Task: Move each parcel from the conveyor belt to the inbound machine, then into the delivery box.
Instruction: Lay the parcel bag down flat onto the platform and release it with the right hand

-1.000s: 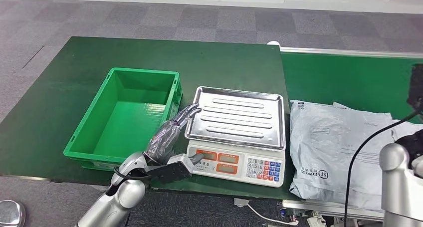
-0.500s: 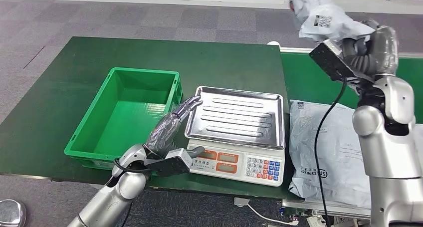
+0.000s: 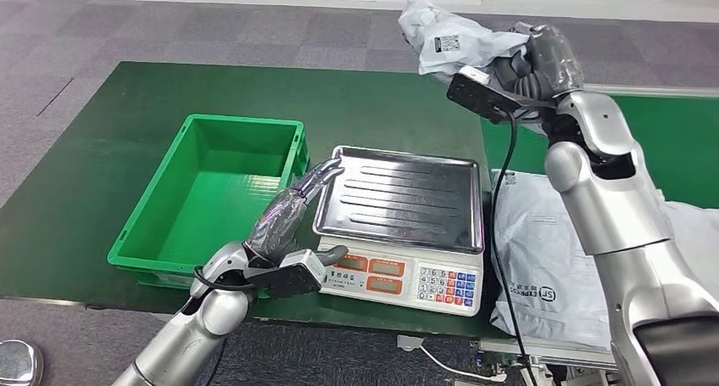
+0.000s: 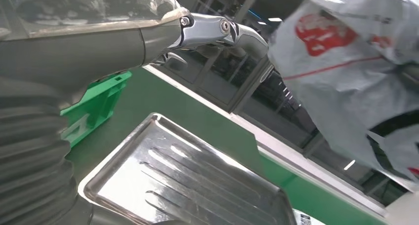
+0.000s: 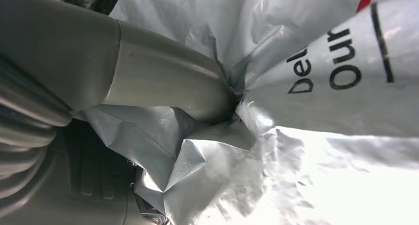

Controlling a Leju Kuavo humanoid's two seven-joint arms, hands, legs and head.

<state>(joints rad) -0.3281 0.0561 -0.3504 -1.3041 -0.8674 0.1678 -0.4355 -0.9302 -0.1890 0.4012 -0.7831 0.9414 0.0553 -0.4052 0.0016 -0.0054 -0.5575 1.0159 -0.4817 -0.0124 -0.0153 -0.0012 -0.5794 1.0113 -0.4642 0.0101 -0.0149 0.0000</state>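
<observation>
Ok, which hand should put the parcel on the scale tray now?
Right. The right hand already grips the grey parcel in the air beyond the scale tray, so it likely only has to lower it. The left hand holds nothing and rests at the tray's edge beside the green box.

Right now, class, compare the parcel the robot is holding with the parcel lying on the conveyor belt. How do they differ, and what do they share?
The held parcel is up in the air, gripped by the right hand; the belt parcel lies flat on the conveyor belt. The held parcel is crumpled and bunched; the belt parcel is spread out, only lightly creased. The held parcel looks smaller than the belt parcel. Both are grey plastic mailer bags with printed labels.
</observation>
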